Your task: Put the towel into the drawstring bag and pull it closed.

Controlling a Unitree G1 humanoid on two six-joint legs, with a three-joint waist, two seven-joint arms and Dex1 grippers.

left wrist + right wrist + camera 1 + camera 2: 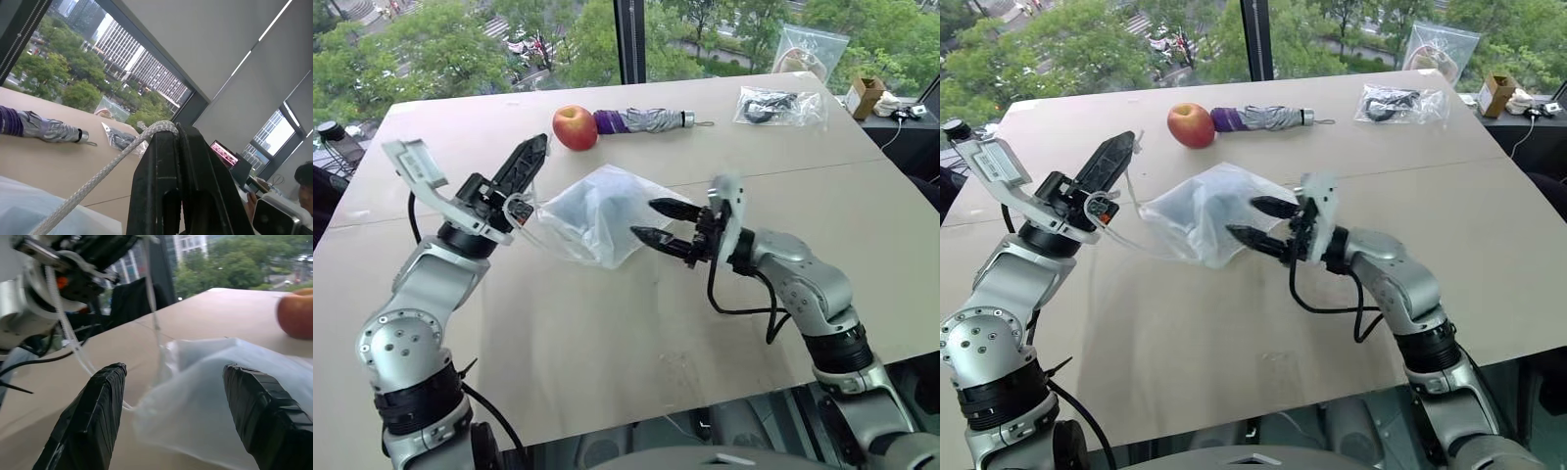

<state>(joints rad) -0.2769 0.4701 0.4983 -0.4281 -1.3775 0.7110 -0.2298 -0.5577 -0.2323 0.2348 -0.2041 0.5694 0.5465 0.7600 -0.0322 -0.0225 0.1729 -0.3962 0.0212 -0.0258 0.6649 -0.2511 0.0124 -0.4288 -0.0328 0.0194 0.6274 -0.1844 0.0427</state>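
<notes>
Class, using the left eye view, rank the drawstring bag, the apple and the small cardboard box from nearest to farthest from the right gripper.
1. Drawstring bag: right at the right gripper, mid-table.
2. Apple: beyond the bag, beside the folded umbrella.
3. Cardboard box: far right corner.

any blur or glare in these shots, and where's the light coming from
Left eye view: even daylight from the windows behind the table, soft shadows, no glare; the right hand is blurred. Right wrist view: the bag and apple look soft and smeared. Left wrist view: the cord is crisp, bright blinds behind.
</notes>
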